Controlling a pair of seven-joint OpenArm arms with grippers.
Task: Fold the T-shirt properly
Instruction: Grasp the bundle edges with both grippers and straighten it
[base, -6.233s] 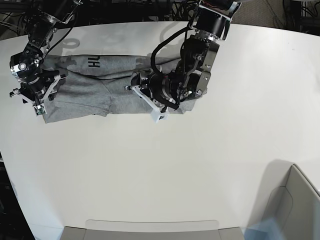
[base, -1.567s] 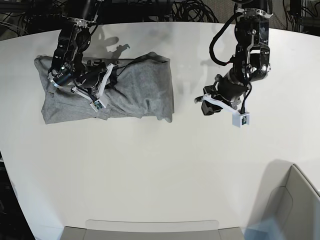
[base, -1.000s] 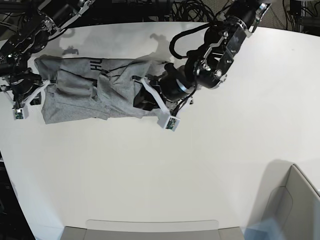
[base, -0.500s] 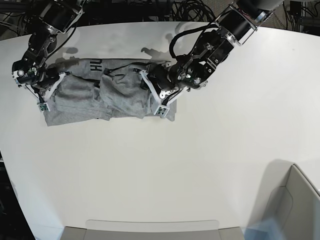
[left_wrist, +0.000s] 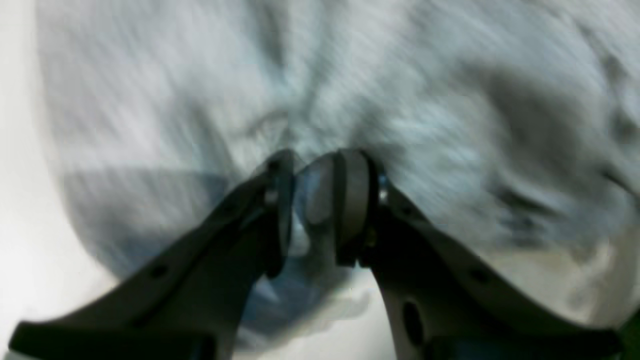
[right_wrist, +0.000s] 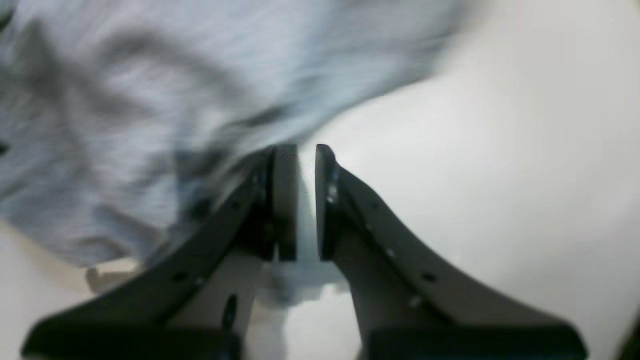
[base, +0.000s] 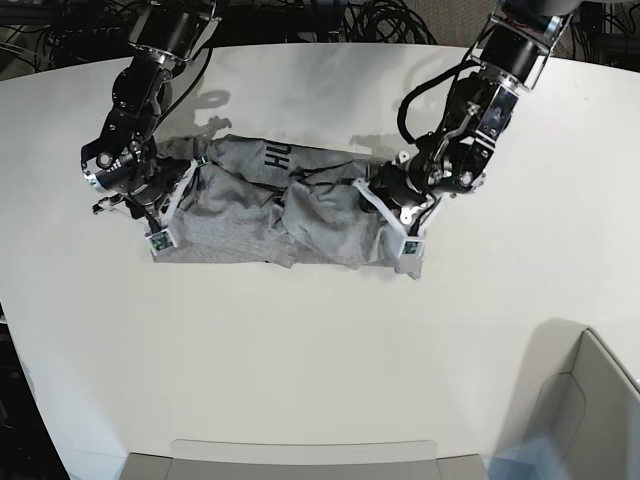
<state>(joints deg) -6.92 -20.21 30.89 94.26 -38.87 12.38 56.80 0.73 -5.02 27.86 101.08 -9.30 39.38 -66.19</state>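
T-shirt (base: 285, 215) lay crumpled lengthwise on the white table (base: 330, 360), stretched between the two grippers, with part of its black lettering (base: 272, 153) showing near the far edge. Left gripper (left_wrist: 312, 200) was pinched on a bunch of the grey cloth; in its wrist view the fabric ran up between the nearly closed pads and spread out ahead of and to both sides of the tips. Right gripper (right_wrist: 300, 200) had a narrow gap; the shirt edge sat just ahead and to one side of its tips, bare table on the other side, and with the blur I couldn't tell whether any cloth was actually caught. My read: the step was pulling the shirt out flat, so both ends should be tensioned evenly and kept low to the table, and the right grip confirmed before pulling, otherwise the middle stays bunched. Both arms were folded down low over the table in the base view, wrists angled toward the shirt's opposite ends, each gripper touching or just beside the cloth.
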